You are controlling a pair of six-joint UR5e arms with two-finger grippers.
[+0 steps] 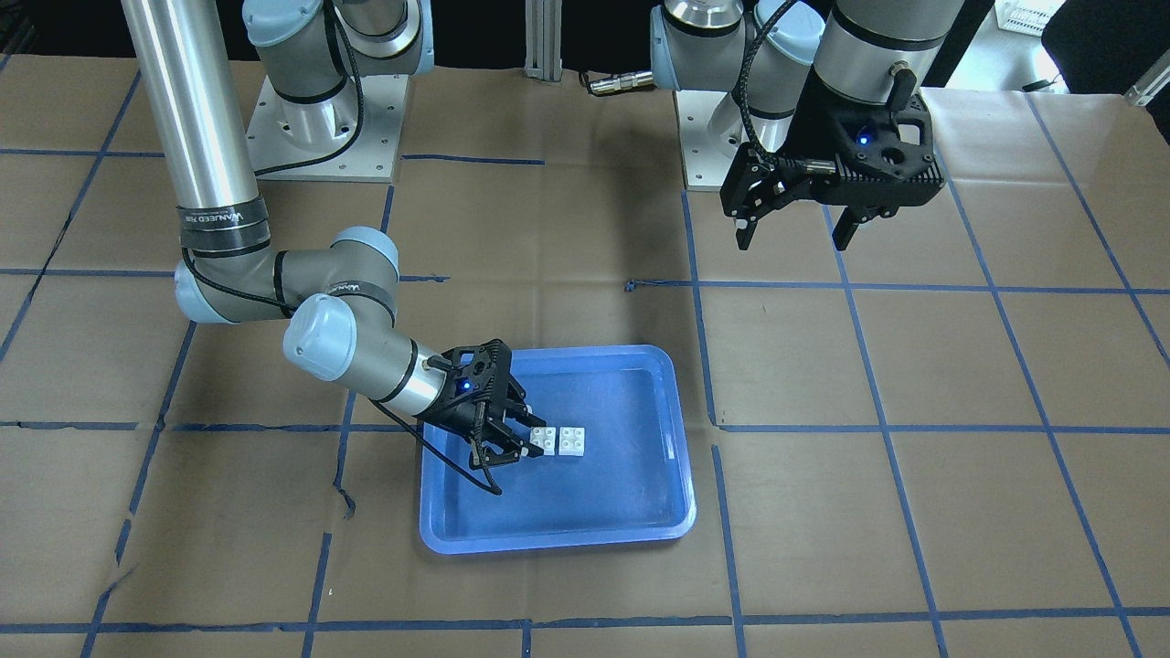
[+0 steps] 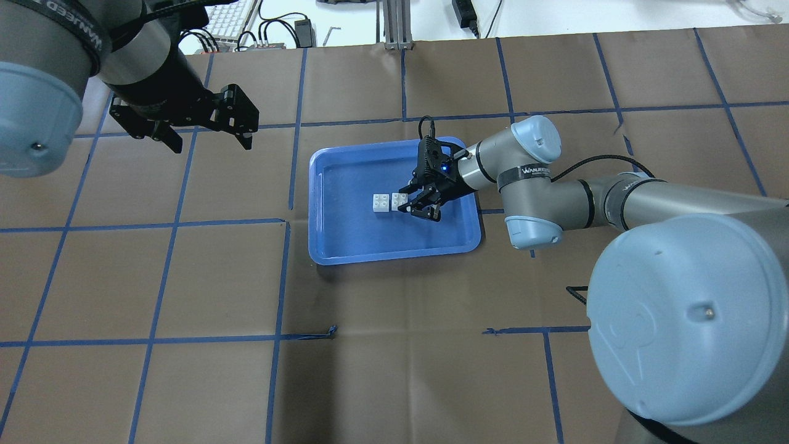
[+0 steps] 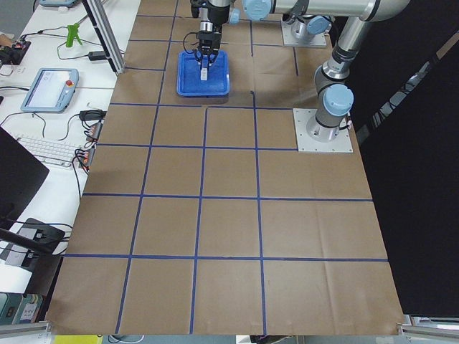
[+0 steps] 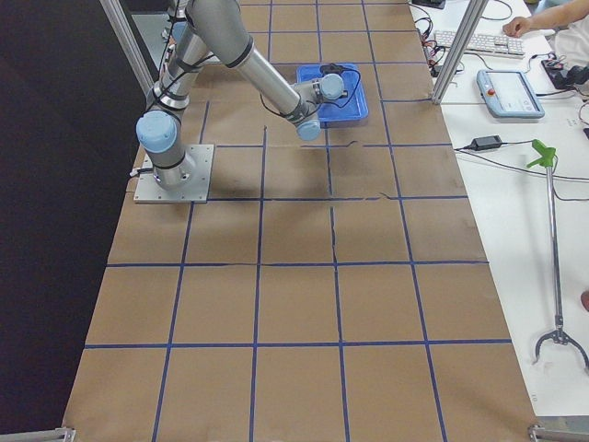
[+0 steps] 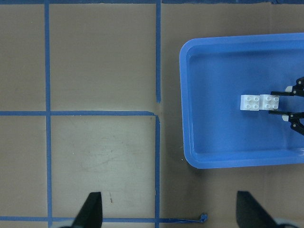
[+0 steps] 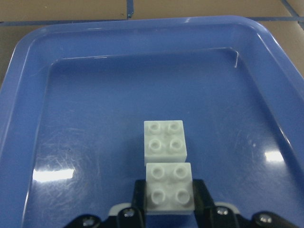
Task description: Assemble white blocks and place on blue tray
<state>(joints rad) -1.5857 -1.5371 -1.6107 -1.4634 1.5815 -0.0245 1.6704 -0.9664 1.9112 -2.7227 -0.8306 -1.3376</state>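
There is one blue tray (image 1: pixel 622 493) on the desk (image 1: pixel 914 366), and both of the two white blocks (image 1: pixel 558 441) lie inside it, on its floor near the middle. They sit side by side, studs up and slightly apart, not one on top of the other. Each shows four round studs.

My right arm (image 1: pixel 366 347) reaches low over the tray's rim. My right jaws are clamped on the near block (image 6: pixel 168 187), with one black pad (image 6: pixel 139 192) pressed to each of its opposite sides. In the right wrist view I see no gap between pad and plastic. The far block (image 6: pixel 164 141) lies just beyond the pads, a small gap away from the near block, and nothing of mine touches it.

My left arm (image 1: pixel 868 55) hangs above the brown paper, well apart from the tray. My left jaws stand wide apart, and the two fingers (image 5: pixel 92 209) show at the bottom corners of the left wrist view. That camera looks straight down on the blue tape grid, with the tray and both blocks off to the side.
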